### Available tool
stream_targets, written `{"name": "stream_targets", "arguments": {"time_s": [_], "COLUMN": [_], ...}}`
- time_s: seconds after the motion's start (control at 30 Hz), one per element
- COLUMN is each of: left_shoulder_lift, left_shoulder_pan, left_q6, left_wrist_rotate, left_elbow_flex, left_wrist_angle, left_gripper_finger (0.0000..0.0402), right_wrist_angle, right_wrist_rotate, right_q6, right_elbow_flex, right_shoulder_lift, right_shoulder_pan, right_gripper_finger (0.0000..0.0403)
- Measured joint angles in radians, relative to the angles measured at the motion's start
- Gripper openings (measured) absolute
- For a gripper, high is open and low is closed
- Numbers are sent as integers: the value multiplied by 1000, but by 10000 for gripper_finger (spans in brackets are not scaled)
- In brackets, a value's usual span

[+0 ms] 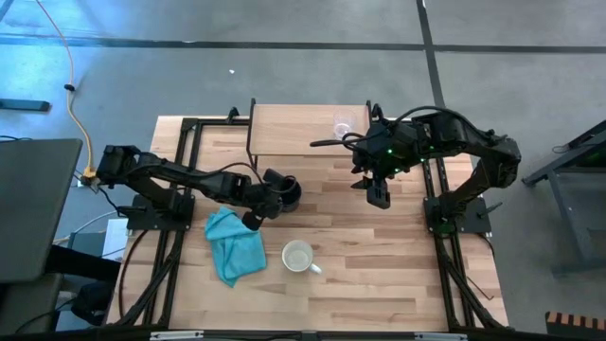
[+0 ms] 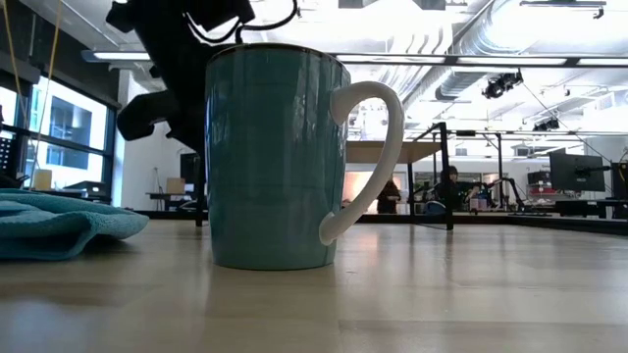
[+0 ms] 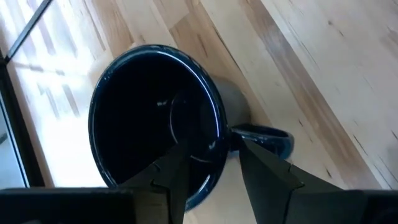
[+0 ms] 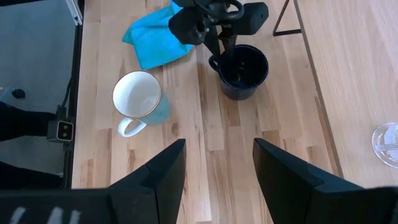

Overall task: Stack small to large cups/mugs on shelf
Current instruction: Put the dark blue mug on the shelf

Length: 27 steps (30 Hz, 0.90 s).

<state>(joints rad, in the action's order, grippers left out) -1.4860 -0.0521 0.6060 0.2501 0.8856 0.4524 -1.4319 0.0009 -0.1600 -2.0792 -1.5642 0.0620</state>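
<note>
Glass (image 1: 343, 124) alone sits on the shelf (image 1: 284, 133). Left gripper (image 3: 211, 165) straddles the black mug's (image 1: 289, 194) rim on the table — right fingers (image 4: 168, 171) empty, spread; white mug (image 1: 298, 256) untouched.

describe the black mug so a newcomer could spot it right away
On the wooden table, look just in front of the low shelf, right of the teal cloth. The black mug stands there with the left gripper part open over its rim. It is dark all over; the other mug is white inside.
</note>
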Motion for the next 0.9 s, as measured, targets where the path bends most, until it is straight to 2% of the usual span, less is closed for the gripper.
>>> {"name": "stream_targets", "arguments": {"time_s": [0.23,0.53,0.67,0.9], "left_shoulder_lift": [-2,-1,-1,-1], "left_shoulder_pan": [0,0,0,0], "left_q6": [-1,-8,-11,-66], "left_wrist_rotate": [5,12,11,56], "left_elbow_flex": [0,0,0,6], "left_wrist_angle": [4,4,3,-35], "left_gripper_finger": [116,11,24,11], "right_wrist_angle": [0,0,0,0], "right_wrist_rotate": [1,16,16,15], "right_q6": [0,2,3,3], "right_elbow_flex": [0,0,0,0], "right_shoulder_lift": [0,0,0,0], "right_shoulder_pan": [0,0,0,0], "right_gripper_finger": [179,179,179,179]}}
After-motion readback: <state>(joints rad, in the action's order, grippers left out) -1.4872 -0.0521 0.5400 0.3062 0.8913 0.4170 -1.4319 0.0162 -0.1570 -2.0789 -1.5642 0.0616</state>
